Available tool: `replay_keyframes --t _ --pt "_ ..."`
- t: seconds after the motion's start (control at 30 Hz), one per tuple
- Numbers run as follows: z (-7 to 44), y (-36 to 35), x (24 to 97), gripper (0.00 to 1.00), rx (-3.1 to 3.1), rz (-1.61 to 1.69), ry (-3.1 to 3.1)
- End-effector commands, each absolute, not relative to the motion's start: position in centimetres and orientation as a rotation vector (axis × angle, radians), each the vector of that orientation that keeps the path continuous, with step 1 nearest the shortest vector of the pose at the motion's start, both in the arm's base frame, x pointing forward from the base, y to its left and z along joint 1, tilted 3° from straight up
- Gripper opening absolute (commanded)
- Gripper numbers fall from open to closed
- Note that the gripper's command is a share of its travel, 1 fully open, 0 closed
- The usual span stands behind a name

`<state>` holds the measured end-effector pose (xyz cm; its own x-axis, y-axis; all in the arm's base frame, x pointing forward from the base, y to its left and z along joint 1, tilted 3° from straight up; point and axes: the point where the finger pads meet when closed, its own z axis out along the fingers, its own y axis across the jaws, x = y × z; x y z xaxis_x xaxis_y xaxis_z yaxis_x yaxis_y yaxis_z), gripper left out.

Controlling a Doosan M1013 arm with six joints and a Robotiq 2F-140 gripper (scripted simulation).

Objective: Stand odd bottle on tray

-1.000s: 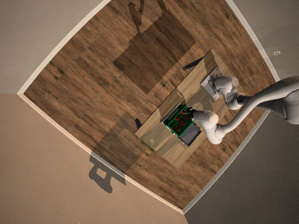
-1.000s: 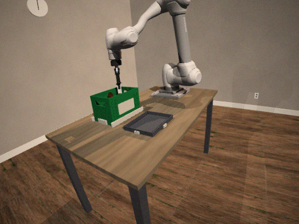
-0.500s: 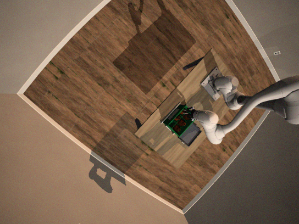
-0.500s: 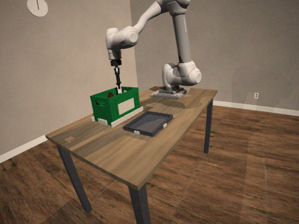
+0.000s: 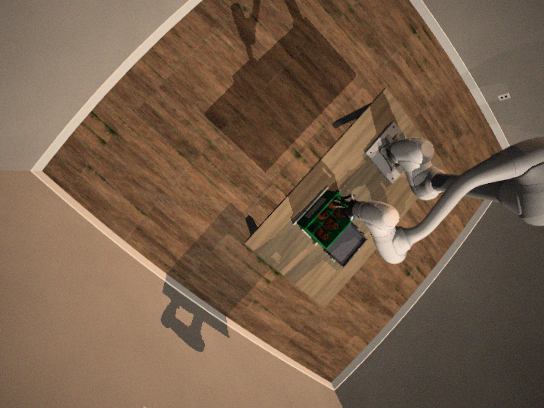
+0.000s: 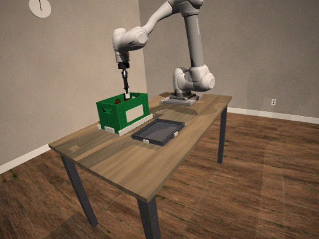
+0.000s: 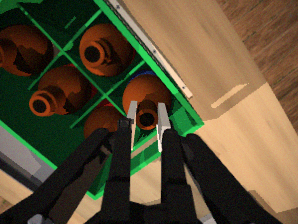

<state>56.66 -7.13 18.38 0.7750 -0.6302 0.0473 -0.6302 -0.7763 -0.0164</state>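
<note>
In the exterior view, a green crate (image 5: 310, 234) (image 6: 109, 118) (image 7: 165, 79) stands at left on the bench (image 5: 310, 287) (image 6: 132, 167) (image 7: 235, 60), holding all five brown bottles. Above it, the pincer (image 5: 342, 203) (image 6: 127, 95) (image 7: 147, 112) points down, pinching the neck of the corner bottle (image 7: 146, 91); whether that neck is the odd one cannot be told. Right of the crate, the dark tray (image 5: 345, 245) (image 6: 158, 131) (image 7: 17, 150) lies flat, bearing no bottle.

And in the wrist view, one brown bottle (image 7: 102, 120) is mostly covered by the gripper (image 7: 147, 112), its mouth out of sight! Over at the left edge, another bottle (image 7: 25, 50) gets cut off. From the side, the green crate's (image 6: 109, 117) walls hide nearly everything inside, and from above the necks are too small to compare!
</note>
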Motion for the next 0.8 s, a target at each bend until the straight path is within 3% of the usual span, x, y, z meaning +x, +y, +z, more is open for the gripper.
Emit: replay_keyframes --t 0.0,0.77 --pt "18.7 -7.1 56.7 0.0 2.959 0.079 -1.051" --pt "21.0 -7.0 56.7 0.0 2.959 0.079 -1.051"
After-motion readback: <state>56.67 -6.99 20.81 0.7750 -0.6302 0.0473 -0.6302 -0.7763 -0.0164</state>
